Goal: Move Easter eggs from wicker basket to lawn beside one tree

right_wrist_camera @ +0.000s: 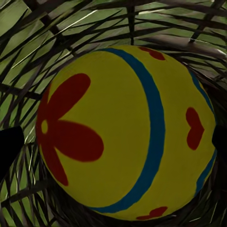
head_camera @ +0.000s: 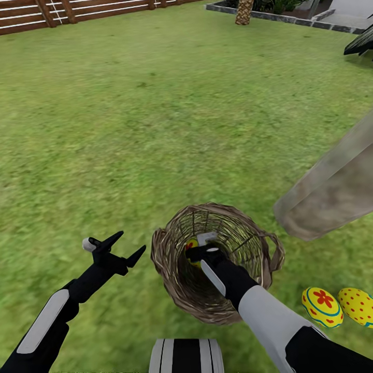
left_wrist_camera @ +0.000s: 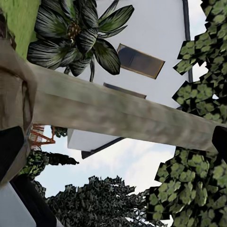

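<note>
Grass everywhere on this lawn [head_camera: 129,114], patchy green, and the robot is standing right over the wicker basket [head_camera: 176,274]. Closest in, the right gripper [head_camera: 203,247] is reaching down into the basket's open mouth, and the last egg [right_wrist_camera: 125,132] is sitting straight ahead of it on the woven bottom. From the wrist camera that egg is looming huge, with a dark fingertip [right_wrist_camera: 9,151] showing at each side of it, so the jaws are spread about as wide as the egg and bracketing it. I can't tell whether they're actually pressing on it yet, or whether they count as closed on it.

Off to the outside of that arm, two more eggs are lying on the grass, the flowered one [head_camera: 321,306] and the dotted one [head_camera: 356,306], touching or nearly so, near the foot of the tree [head_camera: 331,191]. My guess is they're parked there because that's the chosen tree, which is leaning through the shot just beyond the basket.

On the other side, the left gripper [head_camera: 120,247] is hanging spread wide and empty just beside the basket rim, probably keeping out of the way.

Far back, the wooden fence [head_camera: 77,10] is running along the edge of the garden.
</note>
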Motion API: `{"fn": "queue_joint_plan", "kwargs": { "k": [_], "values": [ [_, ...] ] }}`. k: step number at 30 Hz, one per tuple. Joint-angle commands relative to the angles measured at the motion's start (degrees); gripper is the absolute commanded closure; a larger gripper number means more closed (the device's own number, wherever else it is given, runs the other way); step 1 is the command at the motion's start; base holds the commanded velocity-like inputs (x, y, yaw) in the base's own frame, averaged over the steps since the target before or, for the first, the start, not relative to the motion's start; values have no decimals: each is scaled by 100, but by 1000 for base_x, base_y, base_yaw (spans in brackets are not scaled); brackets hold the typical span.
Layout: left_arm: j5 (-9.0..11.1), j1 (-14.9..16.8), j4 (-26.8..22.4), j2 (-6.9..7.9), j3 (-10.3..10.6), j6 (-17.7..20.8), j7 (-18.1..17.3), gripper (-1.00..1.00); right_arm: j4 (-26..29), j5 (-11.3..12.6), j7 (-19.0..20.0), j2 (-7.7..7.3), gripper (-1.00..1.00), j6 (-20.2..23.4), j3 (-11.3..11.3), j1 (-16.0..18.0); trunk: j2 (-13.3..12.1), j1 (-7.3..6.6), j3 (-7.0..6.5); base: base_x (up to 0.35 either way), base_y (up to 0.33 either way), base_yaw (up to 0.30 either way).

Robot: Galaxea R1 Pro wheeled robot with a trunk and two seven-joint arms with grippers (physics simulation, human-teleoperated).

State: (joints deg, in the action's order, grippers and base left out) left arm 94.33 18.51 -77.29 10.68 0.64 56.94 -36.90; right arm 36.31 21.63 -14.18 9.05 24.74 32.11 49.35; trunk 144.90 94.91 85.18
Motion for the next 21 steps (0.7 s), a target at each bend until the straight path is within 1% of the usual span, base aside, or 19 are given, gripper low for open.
{"fn": "queue_joint_plan", "kwargs": {
  "k": [1, 4, 7, 9, 12, 14, 18, 20, 21],
  "values": [
    [7, 3, 3, 4, 7, 19, -22, -100, -3, 60, -57, -1, -100, 9, 35, 5, 1, -1, 3, 0, 0, 0],
    [7, 0, 3, 4, 4, 19, -22, -100, -8, 60, -58, 0, -100, 6, 39, 5, 5, 7, 70, 0, 0, 0],
    [11, 2, 3, 4, 4, 19, -25, -100, 2, 60, -58, 0, -100, 0, 34, 5, 5, 7, 70, 0, 0, 0],
    [8, 0, 3, 4, 6, 19, -22, -100, 9, 60, -58, -1, -100, -3, 32, 5, 8, 12, 114, 0, 0, 0],
    [11, 3, 3, 4, 3, 19, -25, -100, 8, 60, -58, -4, -100, -4, 32, 5, 8, 12, 114, 0, 0, 0],
    [8, 4, 3, 4, 5, 19, -21, -100, 0, 60, -58, -6, -100, 3, 32, 5, 11, 17, 159, 0, 0, 0],
    [11, 2, 3, 4, 5, 19, -23, -100, -11, 65, -65, 0, -100, 15, 38, 5, 11, 17, 159, 0, 0, 0],
    [7, 3, 3, 4, 5, 19, -20, -100, -1, 62, -62, -2, -100, 24, 38, 5, 13, 22, 203, 0, 0, 0],
    [7, 2, 3, 4, 6, 19, -21, -100, 3, 61, -63, -1, -100, 23, 39, 5, 13, 22, 203, 0, 0, 0]
  ]
}}
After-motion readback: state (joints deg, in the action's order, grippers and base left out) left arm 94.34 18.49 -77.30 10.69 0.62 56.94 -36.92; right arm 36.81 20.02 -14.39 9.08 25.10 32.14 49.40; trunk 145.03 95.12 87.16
